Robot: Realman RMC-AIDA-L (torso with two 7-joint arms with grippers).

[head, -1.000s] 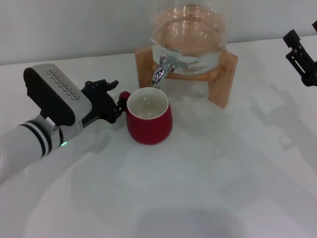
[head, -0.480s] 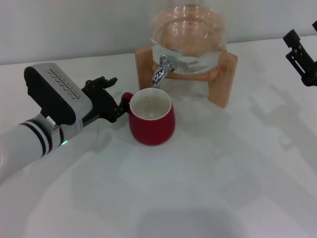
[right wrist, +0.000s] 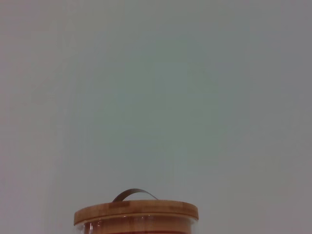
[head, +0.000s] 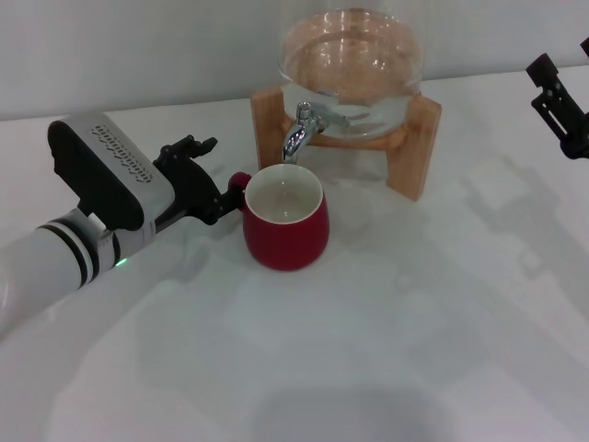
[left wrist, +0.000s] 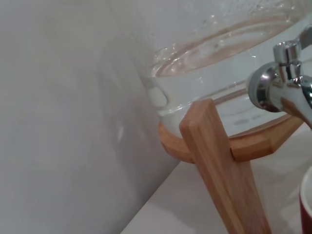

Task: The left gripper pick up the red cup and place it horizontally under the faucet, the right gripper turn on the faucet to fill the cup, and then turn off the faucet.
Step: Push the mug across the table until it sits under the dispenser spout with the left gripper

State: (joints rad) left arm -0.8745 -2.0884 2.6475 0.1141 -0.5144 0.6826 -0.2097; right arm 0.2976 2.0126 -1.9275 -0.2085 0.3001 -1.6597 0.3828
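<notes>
Left gripper (head: 224, 191): black claw at the left side of the red cup, fingers opening at the cup's small loop handle; its arm with the grey perforated block reaches in from the left edge of the head view.
Red cup (head: 286, 218): upright on the white table (head: 386, 350), mouth up, white inside showing; its far rim sits just below and in front of the spout; a sliver of its rim (left wrist: 307, 204) shows in the left wrist view.
Change from earlier: cup and left gripper have shifted slightly to the right and toward the stand compared with a second ago; the cup is now closer under the spout.
Faucet (head: 300, 131): chrome tap with down-curved spout, lever on top, fixed to the glass jar (head: 352, 64); seen close in the left wrist view (left wrist: 285, 87); no contact with either gripper.
Wooden stand (head: 419, 138): carries the jar; its legs rest on the table behind the cup.
Right gripper (head: 560, 106): at the right edge of the head view, raised, well apart from the faucet; unchanged in position; jaws open.
Jar lid (right wrist: 136, 211): wooden, with a thin metal handle, seen in the right wrist view.
</notes>
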